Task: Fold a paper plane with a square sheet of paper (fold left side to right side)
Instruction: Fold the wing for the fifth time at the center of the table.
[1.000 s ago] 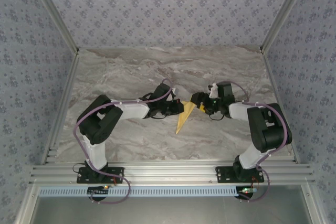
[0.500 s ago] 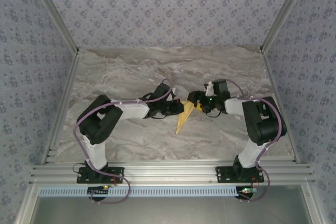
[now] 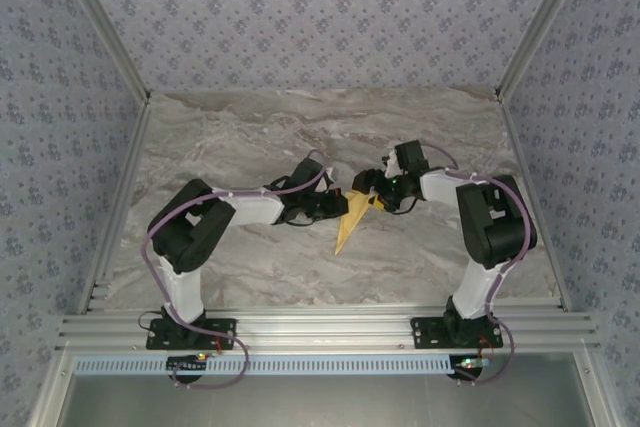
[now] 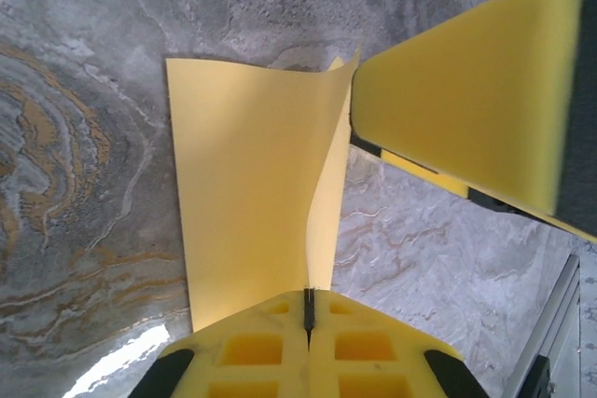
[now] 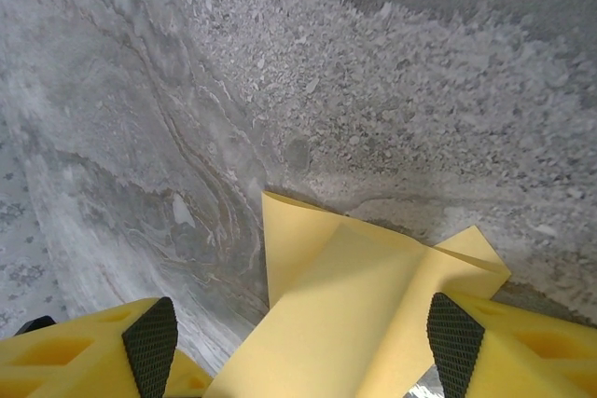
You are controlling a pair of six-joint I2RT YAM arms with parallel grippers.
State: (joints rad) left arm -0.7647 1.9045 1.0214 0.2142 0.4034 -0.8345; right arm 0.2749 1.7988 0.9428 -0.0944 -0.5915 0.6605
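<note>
Operator: Table point(image 3: 250, 137) status: how far along?
Observer: Mostly done, I'd judge. The paper plane point(image 3: 350, 225) lies mid-table as a narrow pointed dart, one flap curling up.
Operator: Grippers?
Observer: The left gripper point(image 4: 307, 309) pinches its edge, jaws closed; the right gripper point(image 5: 303, 342) straddles it, jaws apart. Wing creases may remain; overhead it's too small to tell.

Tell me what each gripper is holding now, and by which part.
The left gripper is shut on the folded yellow paper, pinching the edge nearest it. The right gripper holds nothing: its open jaws straddle the paper's opposite side.
</note>
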